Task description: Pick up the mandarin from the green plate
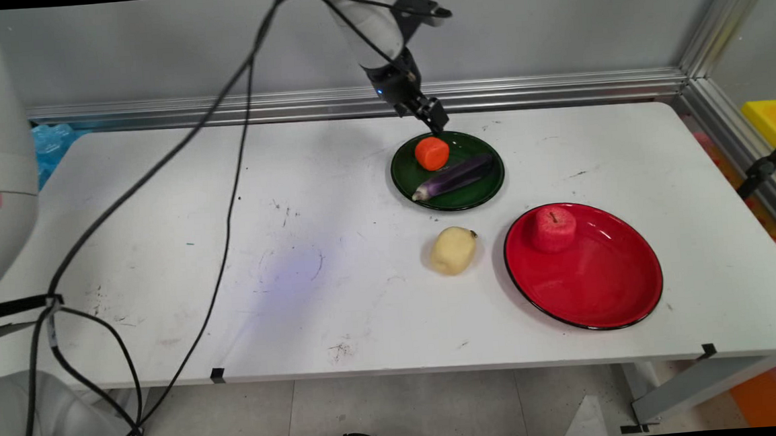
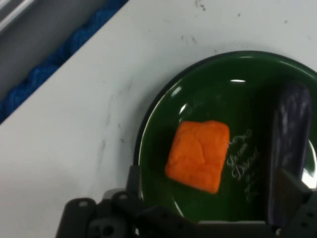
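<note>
Main view: gripper (image 1: 436, 126) hovers at upper centre, just above orange block (image 1: 432, 153) lying beside purple eggplant (image 1: 454, 177) on green plate (image 1: 474, 199). Hand view: fingers spread wide, holding nothing, block centred between them

an orange chunk (image 1: 432, 153) (image 2: 198, 155), blocky with rounded corners and a wrinkled skin, lies on the far left part of a round dark green plate (image 1: 487, 192) (image 2: 208, 84). beside it on the same plate lies a glossy purple eggplant (image 1: 454, 177) (image 2: 290, 144), stretched slantwise across the middle, close to the chunk but apart from it. the plate sits flat on the white table (image 1: 334, 214) (image 2: 89, 114) toward its far edge.
</note>
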`<state>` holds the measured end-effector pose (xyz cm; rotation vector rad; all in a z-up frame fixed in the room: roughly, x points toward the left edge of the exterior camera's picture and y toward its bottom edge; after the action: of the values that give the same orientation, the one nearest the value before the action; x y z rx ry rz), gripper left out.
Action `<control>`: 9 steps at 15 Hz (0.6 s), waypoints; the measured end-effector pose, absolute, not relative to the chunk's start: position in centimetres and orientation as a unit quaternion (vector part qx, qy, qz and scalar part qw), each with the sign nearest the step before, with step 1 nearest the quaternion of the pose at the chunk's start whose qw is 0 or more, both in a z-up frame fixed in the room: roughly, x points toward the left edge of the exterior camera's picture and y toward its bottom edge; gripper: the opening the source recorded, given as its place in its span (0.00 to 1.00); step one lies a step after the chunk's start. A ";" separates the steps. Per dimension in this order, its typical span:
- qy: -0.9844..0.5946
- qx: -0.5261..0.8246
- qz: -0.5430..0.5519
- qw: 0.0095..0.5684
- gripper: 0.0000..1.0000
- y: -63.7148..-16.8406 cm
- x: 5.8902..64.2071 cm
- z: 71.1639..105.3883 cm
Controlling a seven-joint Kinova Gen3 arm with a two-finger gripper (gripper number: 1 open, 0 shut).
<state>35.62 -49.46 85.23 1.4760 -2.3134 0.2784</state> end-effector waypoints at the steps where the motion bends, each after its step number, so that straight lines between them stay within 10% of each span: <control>1: -0.823 0.527 0.098 0.187 1.00 -49.8 35.3 84.9; 9: -0.830 0.533 0.077 0.144 1.00 -53.4 32.1 81.2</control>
<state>32.06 -53.35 81.15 1.5357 -2.3927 0.2223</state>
